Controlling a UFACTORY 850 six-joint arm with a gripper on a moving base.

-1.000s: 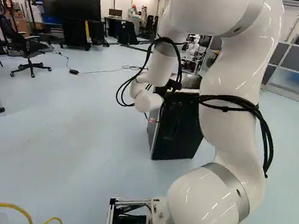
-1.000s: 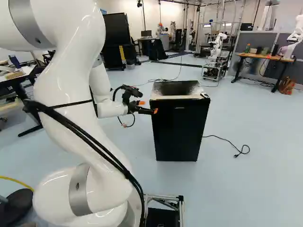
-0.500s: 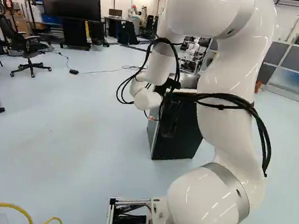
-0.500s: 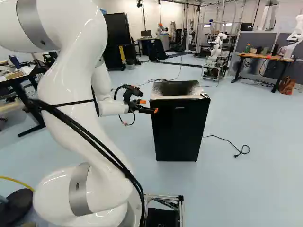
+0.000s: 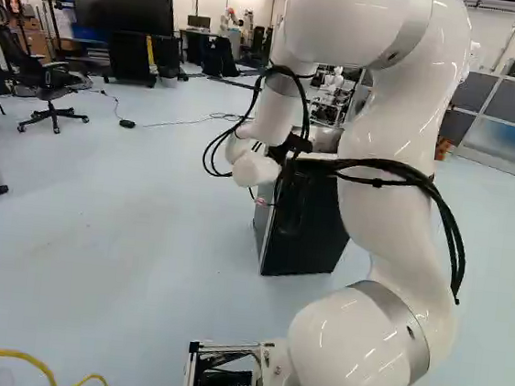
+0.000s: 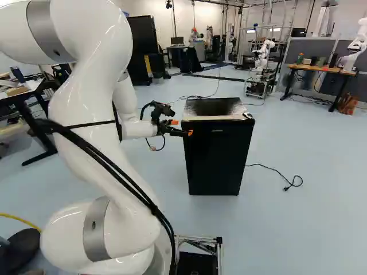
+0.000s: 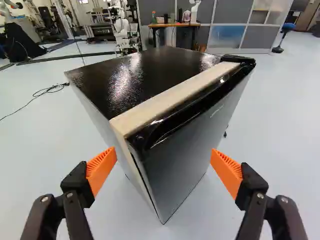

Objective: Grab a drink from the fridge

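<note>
- White arm, at the left of the right base view: reaches forward; the step in hand, as I judge it, is lining up to open the door.
- Gripper: spread wide, holding nothing; the orange pads stand well apart. From here I cannot tell whether a tip touches the fridge.
- Seam, by the near corner: set one finger behind the door's free edge, then pull in an arc. Avoid squeezing the cabinet; the pads could slip on smooth panels.
- Fridge: stands upright ahead of the base, door apparently shut. The drink is out of sight, presumably inside.
- Badge, high on the door: too small to read (I squint in vain).
- Hinge cover, probably: marks the pivot; keep the pull clear.
</note>
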